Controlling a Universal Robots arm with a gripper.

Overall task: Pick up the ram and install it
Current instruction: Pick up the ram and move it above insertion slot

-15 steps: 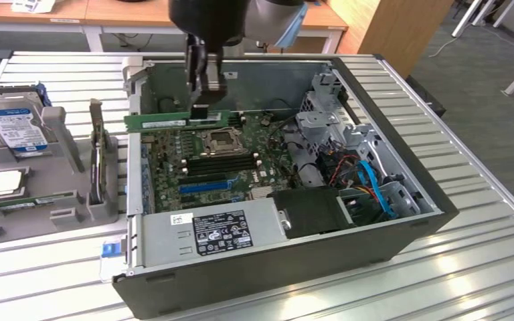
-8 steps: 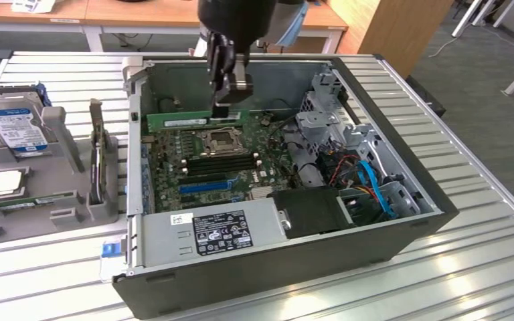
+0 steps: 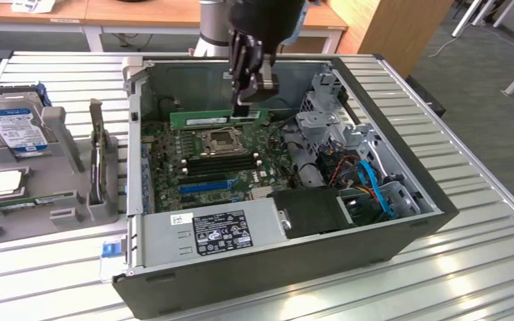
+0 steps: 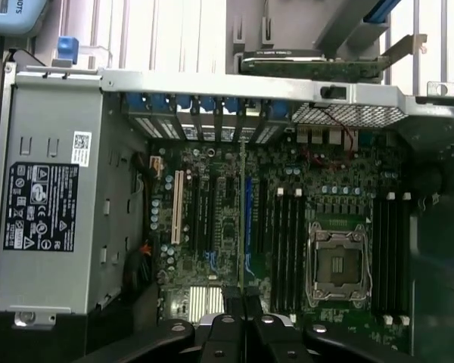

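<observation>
Open computer case (image 3: 400, 221) on a slatted table (image 3: 489, 267), seen from beside the bench. The gripper (image 3: 241, 115) hangs over the far part of the case with its jaws closed on the ram (image 3: 205, 119). It pinches the top edge of the ram nearer the end on the exterior view's right than the middle. The ram is held clear of the motherboard (image 3: 163, 144), long edge level. It runs roughly parallel to the black slots (image 3: 221, 162) and sits on the far side of the open processor socket (image 3: 219, 142). In the wrist view the gripper (image 4: 244, 301) looks straight down on the motherboard (image 4: 227, 227), with slots (image 4: 287, 249) on either side of the socket (image 4: 337, 261). The power supply (image 3: 212, 231) fills the near corner of the case. The hard drive (image 3: 11, 124) and the processor chip (image 3: 5, 182) stay in the grey holder (image 3: 78, 207) outside it.

Likely hazards, as judged from here:
- **Tilting:** the off-centre grip may let the ram tilt under downward pressure, so one end would seat and the other ride high.
- **Missing the slot:** a small sideways error could drive the ram's edge onto a slot wall or a latch.
- **Slipping:** a slip would drop the ram near the bare socket.
- **Notch:** I cannot tell which way the notch faces.
</observation>
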